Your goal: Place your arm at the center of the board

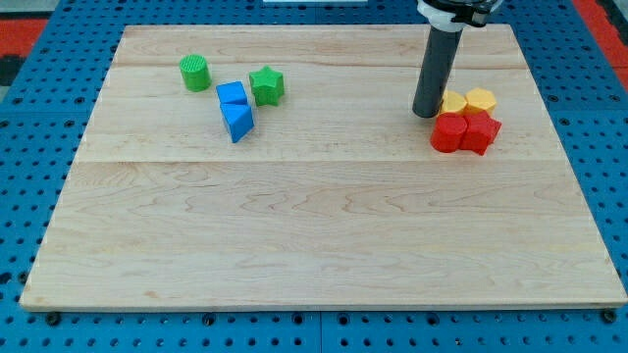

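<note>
Our rod comes down from the view's top right, and my tip (426, 114) rests on the wooden board (324, 235) in its upper right part, well off the board's centre, which lies down and toward the view's left of it. We carry no hand here, only the straight dark rod, so nothing is spread, pressed together or pinching.

Just to the view's right of my tip sits a tight cluster of four blocks. The nearer yellow block (453, 101) is just beside the rod, close enough that we cannot tell whether they touch. The yellow hexagonal block (480, 99) lies beside it, further toward the view's right. Below these two, the red cylinder (449, 132) and the red block (480, 131) sit against each other and up against the yellow pair.

Across the board, near the view's upper left, stands a second group, well apart from my tip. The green cylinder (195, 73) is furthest left. The green star block (266, 85) is to the right of it, and between them, slightly lower, the blue cube (232, 95) touches the blue wedge-shaped block (237, 121) just below it.

The board lies on a blue pegboard counter (29, 176) that shows all around it.
</note>
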Controlling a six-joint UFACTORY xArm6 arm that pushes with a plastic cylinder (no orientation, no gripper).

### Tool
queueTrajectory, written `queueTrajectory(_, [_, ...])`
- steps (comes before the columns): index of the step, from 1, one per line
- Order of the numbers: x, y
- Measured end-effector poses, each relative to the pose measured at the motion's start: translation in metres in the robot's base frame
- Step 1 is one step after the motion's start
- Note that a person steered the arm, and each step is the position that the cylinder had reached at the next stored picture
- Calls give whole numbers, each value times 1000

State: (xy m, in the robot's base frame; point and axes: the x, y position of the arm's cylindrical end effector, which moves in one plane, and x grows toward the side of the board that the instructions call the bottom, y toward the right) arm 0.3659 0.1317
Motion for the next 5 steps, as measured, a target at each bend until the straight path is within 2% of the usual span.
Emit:
queueTrajectory(1, [0,-34])
queueTrajectory(4, [-15,-40])
queueTrajectory(5, [0,-64])
